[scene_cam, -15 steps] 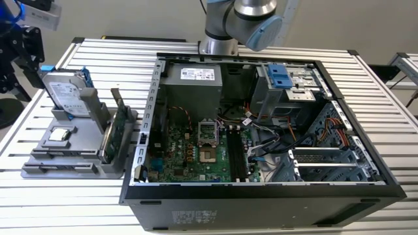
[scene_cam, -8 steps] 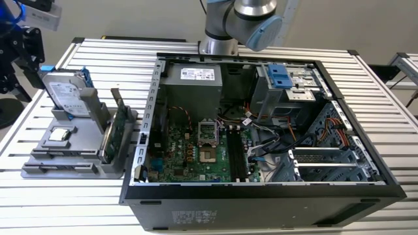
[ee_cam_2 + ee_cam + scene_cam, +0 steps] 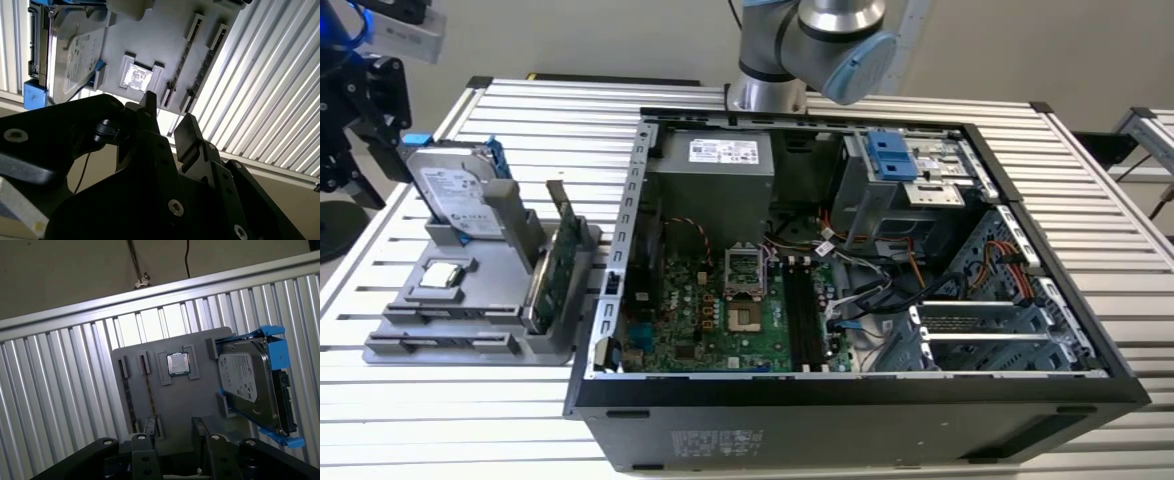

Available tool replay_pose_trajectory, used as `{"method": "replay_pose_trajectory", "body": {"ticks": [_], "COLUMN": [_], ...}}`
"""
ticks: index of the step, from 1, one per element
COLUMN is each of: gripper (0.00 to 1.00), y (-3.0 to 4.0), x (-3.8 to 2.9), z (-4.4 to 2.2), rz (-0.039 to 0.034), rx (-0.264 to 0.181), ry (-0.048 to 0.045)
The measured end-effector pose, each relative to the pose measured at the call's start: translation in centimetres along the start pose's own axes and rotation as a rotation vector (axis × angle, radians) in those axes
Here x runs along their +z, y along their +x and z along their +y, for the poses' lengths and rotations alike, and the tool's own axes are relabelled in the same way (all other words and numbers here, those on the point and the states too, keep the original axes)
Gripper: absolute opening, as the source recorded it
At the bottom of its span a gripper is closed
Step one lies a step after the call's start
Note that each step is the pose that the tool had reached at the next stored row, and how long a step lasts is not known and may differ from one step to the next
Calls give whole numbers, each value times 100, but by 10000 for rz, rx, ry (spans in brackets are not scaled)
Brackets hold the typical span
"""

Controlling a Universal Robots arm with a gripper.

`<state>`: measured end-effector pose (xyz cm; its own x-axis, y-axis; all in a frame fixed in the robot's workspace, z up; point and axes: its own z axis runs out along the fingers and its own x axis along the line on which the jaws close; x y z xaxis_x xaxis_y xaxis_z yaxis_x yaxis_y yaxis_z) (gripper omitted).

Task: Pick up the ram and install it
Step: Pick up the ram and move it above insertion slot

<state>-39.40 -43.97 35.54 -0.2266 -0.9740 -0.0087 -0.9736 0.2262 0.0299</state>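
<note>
The ram shows as a thin dark stick seen edge-on (image 3: 148, 390) in a long slot of the grey holder (image 3: 195, 405), beside the processor chip (image 3: 178, 364). A second similar strip lies in the neighbouring slot. The second wrist view has the same ram stick (image 3: 181, 60) on the holder (image 3: 160, 35). My gripper (image 3: 172, 436) hovers well off the holder, open, with nothing between its black fingers (image 3: 187, 129). In that view the gripper (image 3: 167, 120) points toward the holder's edge. The open computer case (image 3: 854, 260) has black memory slots (image 3: 803, 322) on its green motherboard.
On the holder (image 3: 400, 345) stand a silver hard drive with blue rails (image 3: 454, 185) and an upright green card (image 3: 550, 275). The holder and case rest on a ribbed metal table (image 3: 1121, 250). The arm's base (image 3: 767, 85) rises behind the case. Cables crowd the case's middle.
</note>
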Motion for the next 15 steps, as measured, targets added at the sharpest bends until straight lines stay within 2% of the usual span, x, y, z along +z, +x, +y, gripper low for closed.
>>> {"method": "replay_pose_trajectory", "body": {"ticks": [15], "gripper": [100], "y": [0], "x": [8], "z": [0], "rz": [4], "rx": [-122], "ry": [-1]}}
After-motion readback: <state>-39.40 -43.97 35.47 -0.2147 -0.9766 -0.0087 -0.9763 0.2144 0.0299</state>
